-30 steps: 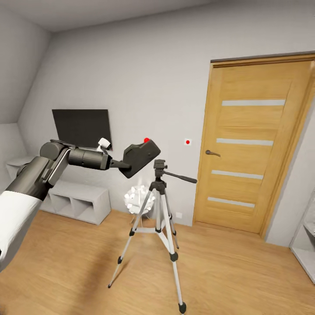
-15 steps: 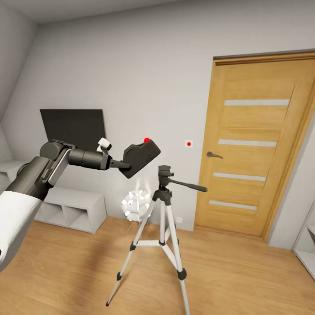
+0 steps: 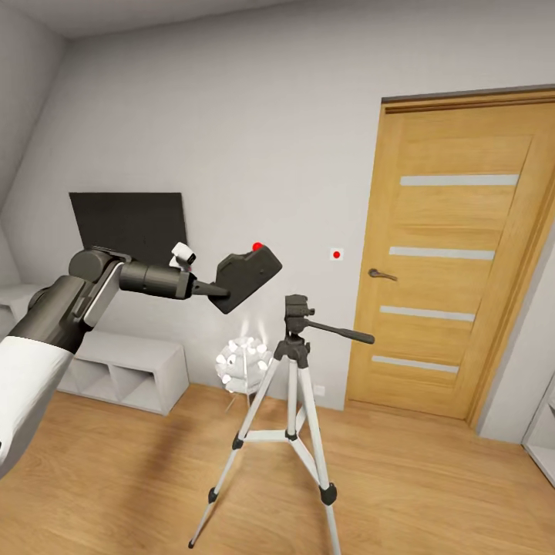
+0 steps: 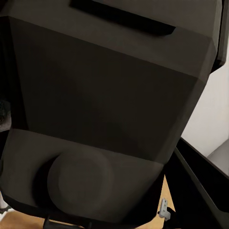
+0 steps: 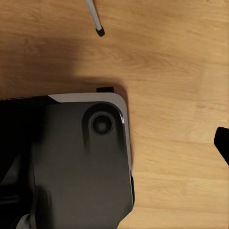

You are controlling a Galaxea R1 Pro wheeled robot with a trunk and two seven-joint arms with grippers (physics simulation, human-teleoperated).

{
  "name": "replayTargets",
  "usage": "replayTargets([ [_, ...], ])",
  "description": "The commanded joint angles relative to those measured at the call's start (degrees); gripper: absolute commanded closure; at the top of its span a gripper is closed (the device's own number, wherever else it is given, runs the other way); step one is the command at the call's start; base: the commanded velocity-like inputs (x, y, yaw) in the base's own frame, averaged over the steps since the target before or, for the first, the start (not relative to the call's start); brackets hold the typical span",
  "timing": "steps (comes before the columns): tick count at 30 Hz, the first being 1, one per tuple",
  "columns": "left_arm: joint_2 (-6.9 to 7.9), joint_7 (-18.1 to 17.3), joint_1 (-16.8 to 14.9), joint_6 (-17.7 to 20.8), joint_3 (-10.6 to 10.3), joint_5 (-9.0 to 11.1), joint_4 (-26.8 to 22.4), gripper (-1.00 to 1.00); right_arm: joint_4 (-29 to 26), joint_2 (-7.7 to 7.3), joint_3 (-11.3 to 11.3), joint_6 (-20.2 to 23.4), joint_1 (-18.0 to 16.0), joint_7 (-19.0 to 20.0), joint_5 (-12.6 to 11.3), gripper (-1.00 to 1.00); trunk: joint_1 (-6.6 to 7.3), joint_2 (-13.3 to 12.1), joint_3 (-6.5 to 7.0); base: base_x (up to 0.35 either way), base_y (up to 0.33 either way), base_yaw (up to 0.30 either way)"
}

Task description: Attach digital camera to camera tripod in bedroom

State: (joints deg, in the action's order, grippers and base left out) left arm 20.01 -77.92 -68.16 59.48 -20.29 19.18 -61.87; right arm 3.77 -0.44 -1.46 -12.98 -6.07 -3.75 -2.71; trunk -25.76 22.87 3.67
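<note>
Head view: light wood plank floor [image 3: 116, 478] under pale grey walls [image 3: 254, 116] of the bedroom. Landmark here the tall tripod with three silver-white metal legs and black head [image 3: 294, 362], standing on the planks. Off to its far side, a wooden door with four pale glass strips [image 3: 451, 262], shut, a dark handle [image 3: 378, 274] on the edge nearer the tripod. On the wall just above and beyond the tripod head, a small white switch plate with a red dot [image 3: 336, 254]. Behind the tripod legs, low against the wall, a white ball-shaped cluster lamp [image 3: 243, 362]. Farther out on the side away from the door, a flat black screen [image 3: 129, 225] on the wall above a low white open-shelf unit [image 3: 123, 370]. Long black pan handle [image 3: 339, 333] jutting from the tripod head toward the door.

Small matte black camera with a chunky body and a red round button on top [image 3: 248, 277] held in the air, tilted, just above the tripod head on the side away from the door, not touching it. Left claw [image 3: 216, 290] closed on the camera's near corner.

Left wrist view: dark camera body [image 4: 105, 109] close up, a stubby round lens [image 4: 78, 179] on its lower block; a sliver of wood floor and a bit of tripod beyond.

Right wrist view: wood planks [image 5: 171, 62], one silver tripod leg with black foot [image 5: 94, 16], the robot's dark grey base with pale rim [image 5: 81, 162]. One dark fingertip at the picture's edge; whether the right claw is wide or narrow, cannot tell.
</note>
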Motion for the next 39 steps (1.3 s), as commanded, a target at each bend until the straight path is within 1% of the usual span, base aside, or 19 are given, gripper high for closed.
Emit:
replayTargets([
  [1, 0.05, -0.13, -0.06, 0.52, -0.03, 0.24, 0.03, 1.00, 0.24, 0.00, -0.12, -0.46, -0.09, 0.04, -0.27, -1.00, -0.02, 0.05, -0.02, 0.004, 0.003, 0.000],
  [8, -0.07, 0.35, -0.63, 0.52, 0.30, 0.19, 0.53, 1.00, 0.22, 0.00, -0.12, -0.46, -0.09, 0.06, -0.27, -1.00, -0.02, 0.05, -0.02, 0.001, 0.001, 0.000],
  [12, -0.16, 1.67, -2.28, 0.52, 0.44, 0.05, 1.40, 1.00, 0.24, 0.00, -0.12, -0.46, -0.09, 0.02, -0.27, -1.00, -0.02, 0.05, -0.02, 0.000, 0.000, 0.000],
  [13, -0.19, 2.86, -3.39, 0.52, 0.47, 0.04, 1.99, 1.00, 0.25, 0.00, -0.12, -0.46, -0.09, 0.02, -0.27, -1.00, -0.02, 0.05, -0.02, 0.000, 0.000, 0.000],
  [17, -0.50, 5.92, -5.71, 0.52, 0.49, 0.02, 3.82, 1.00, 0.24, 0.00, -0.12, -0.46, -0.09, 0.02, -0.27, -1.00, -0.02, 0.05, -0.02, 0.000, 0.000, 0.000],
  [18, -0.83, 7.57, -6.94, 0.52, 0.50, 0.04, 5.30, 1.00, 0.25, 0.00, -0.12, -0.46, -0.09, 0.01, -0.27, -1.00, -0.02, 0.05, -0.02, 0.000, 0.000, 0.000],
  [23, -2.17, 12.45, -10.89, 0.52, 0.51, 0.01, 10.91, 1.00, 0.25, 0.00, -0.12, -0.46, -0.09, 0.03, -0.27, -1.00, -0.02, 0.05, -0.02, 0.000, 0.000, 0.000],
  [24, -2.94, 14.28, -12.68, 0.52, 0.51, 0.00, 13.36, 1.00, 0.25, 0.00, -0.12, -0.46, -0.09, 0.03, -0.27, -1.00, -0.02, 0.05, -0.02, 0.000, 0.000, 0.000],
  [27, -4.34, 16.37, -15.13, 0.52, 0.51, -0.01, 16.56, 1.00, 0.24, 0.00, -0.12, -0.46, -0.09, 0.00, -0.27, -1.00, -0.02, 0.05, -0.02, 0.000, 0.000, 0.000],
  [28, -5.32, 17.35, -16.52, 0.52, 0.51, -0.01, 18.30, 1.00, 0.25, 0.00, -0.15, -0.46, -0.09, 0.00, -0.27, -1.00, -0.02, 0.05, -0.02, 0.000, 0.000, 0.000],
  [32, -7.14, 18.77, -19.12, 0.52, 0.51, -0.02, 20.87, 1.00, 0.26, 0.00, -0.19, -0.46, -0.09, -0.01, -0.27, -1.00, -0.02, 0.05, -0.02, 0.000, 0.000, 0.000],
  [33, -7.95, 19.34, -20.49, 0.52, 0.51, -0.02, 21.84, 1.00, 0.25, 0.00, -0.20, -0.46, -0.09, 0.02, -0.27, -1.00, -0.02, 0.05, -0.02, 0.000, 0.000, 0.000],
  [37, -9.69, 20.49, -23.18, 0.52, 0.51, -0.10, 23.34, 1.00, 0.26, 0.00, -0.20, -0.46, -0.09, 0.01, -0.27, -1.00, -0.02, 0.05, -0.02, 0.000, 0.000, 0.000],
  [38, -10.28, 20.69, -23.66, 0.52, 0.50, -0.12, 23.54, 1.00, 0.26, 0.00, -0.21, -0.46, -0.09, 0.00, -0.27, -1.00, -0.02, 0.05, -0.02, 0.000, 0.000, 0.000],
  [39, -11.61, 20.97, -24.38, 0.52, 0.47, -0.16, 23.73, 1.00, 0.27, 0.00, -0.19, -0.46, -0.09, -0.01, -0.27, -1.00, -0.02, 0.05, -0.02, 0.000, 0.000, 0.000],
])
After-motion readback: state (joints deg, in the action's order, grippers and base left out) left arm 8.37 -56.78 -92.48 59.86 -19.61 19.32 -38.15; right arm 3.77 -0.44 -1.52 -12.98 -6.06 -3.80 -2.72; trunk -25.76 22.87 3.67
